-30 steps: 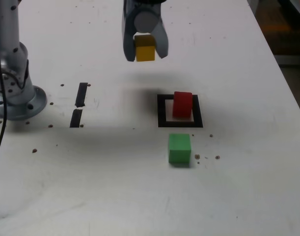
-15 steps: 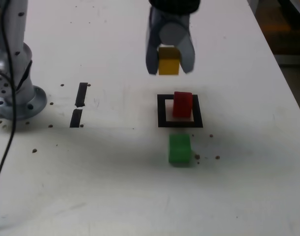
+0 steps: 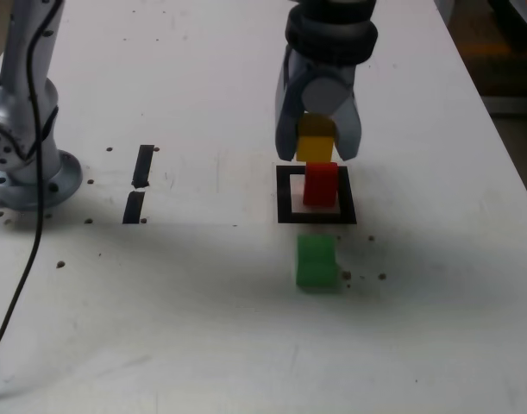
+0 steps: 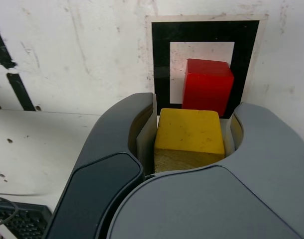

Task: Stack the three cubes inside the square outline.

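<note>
The white table (image 3: 159, 328) carries the whole job, with the arm's base at the exterior view's left and two short black bars (image 3: 139, 183) lying unused near it. The gripper (image 3: 318, 147) hangs over the square outline (image 3: 285, 197), its jaws clamped on the yellow cube (image 3: 315, 148) — the wrist view shows that cube wedged between the two inner faces, with no gap on either side.

One part looks finished: the red cube (image 3: 321, 183) stands inside the outline, though the wrist view puts it off-centre in the white middle, with one edge over the black border. The second part is under way: the yellow cube sits just above the red one, seemingly a little offset toward the exterior view's left, and I cannot tell whether the two touch yet.

What is left, by my reading, is to seat and release the yellow cube squarely, then fetch the green cube (image 3: 316, 261) — it rests on the table just outside the outline, on the side nearer the exterior camera — and set it on top.
</note>
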`<action>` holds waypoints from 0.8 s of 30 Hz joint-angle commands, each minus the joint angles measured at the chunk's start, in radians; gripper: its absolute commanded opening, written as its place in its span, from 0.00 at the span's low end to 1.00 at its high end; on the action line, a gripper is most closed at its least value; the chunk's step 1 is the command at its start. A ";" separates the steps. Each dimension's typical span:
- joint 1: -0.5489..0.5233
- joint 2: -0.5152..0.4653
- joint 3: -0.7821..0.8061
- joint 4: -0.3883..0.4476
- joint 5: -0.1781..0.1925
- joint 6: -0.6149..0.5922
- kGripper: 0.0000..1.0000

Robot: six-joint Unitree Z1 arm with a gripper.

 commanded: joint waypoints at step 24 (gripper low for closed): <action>-0.009 0.047 0.054 -0.108 -0.028 -0.001 0.50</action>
